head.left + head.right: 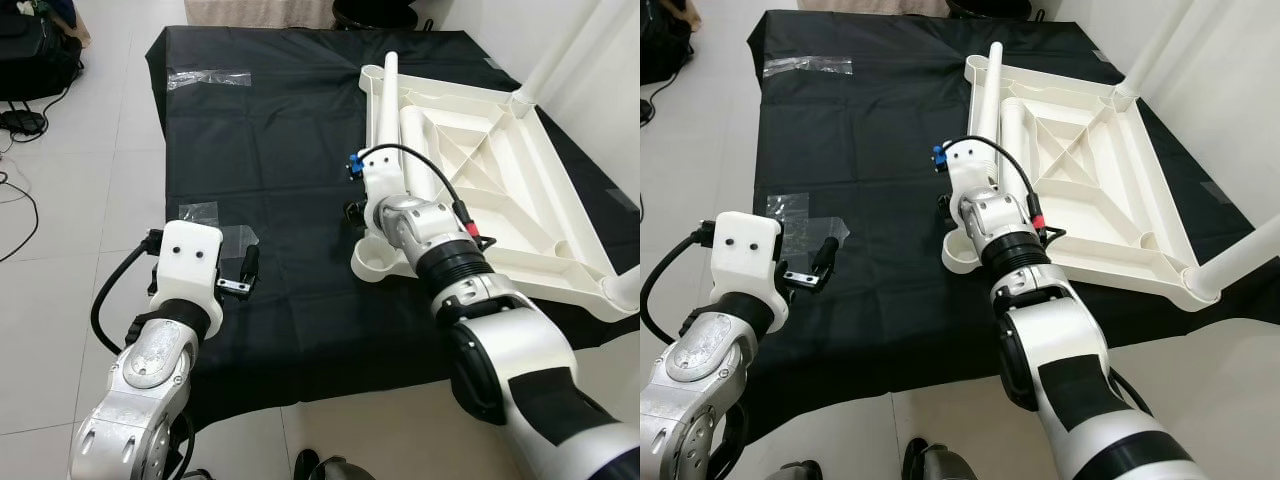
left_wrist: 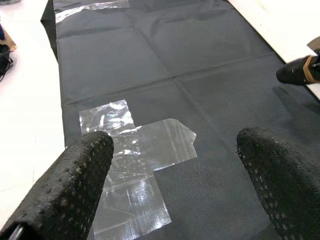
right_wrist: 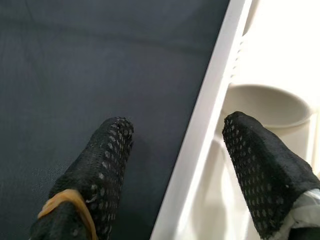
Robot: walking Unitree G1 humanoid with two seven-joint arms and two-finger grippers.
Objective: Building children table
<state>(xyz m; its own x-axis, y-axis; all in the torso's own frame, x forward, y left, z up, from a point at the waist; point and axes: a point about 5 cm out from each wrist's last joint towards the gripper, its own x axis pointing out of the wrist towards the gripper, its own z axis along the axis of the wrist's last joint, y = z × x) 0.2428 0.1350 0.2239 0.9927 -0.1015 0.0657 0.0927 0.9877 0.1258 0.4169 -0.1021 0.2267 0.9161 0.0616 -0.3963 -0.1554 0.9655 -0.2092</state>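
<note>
The white table top [image 1: 520,215] lies upside down on a black cloth [image 1: 270,130]. One white leg [image 1: 572,48] stands in its far right corner and another [image 1: 626,287] in its near right corner. Two loose white tubes [image 1: 386,100] [image 1: 420,150] rest along its left side. My right gripper [image 3: 175,145] is open and straddles the top's left rim beside the empty near-left corner socket [image 3: 265,105]; one finger is over the cloth, the other inside the rim. My left gripper [image 2: 170,150] is open above the cloth, over a patch of clear tape [image 2: 135,145].
The cloth covers a table that stands on a tiled floor [image 1: 90,200]. Another strip of tape [image 1: 210,78] is stuck near the cloth's far left corner. A black bag [image 1: 35,50] and cables [image 1: 15,200] lie on the floor to the left. A white wall [image 1: 610,90] rises on the right.
</note>
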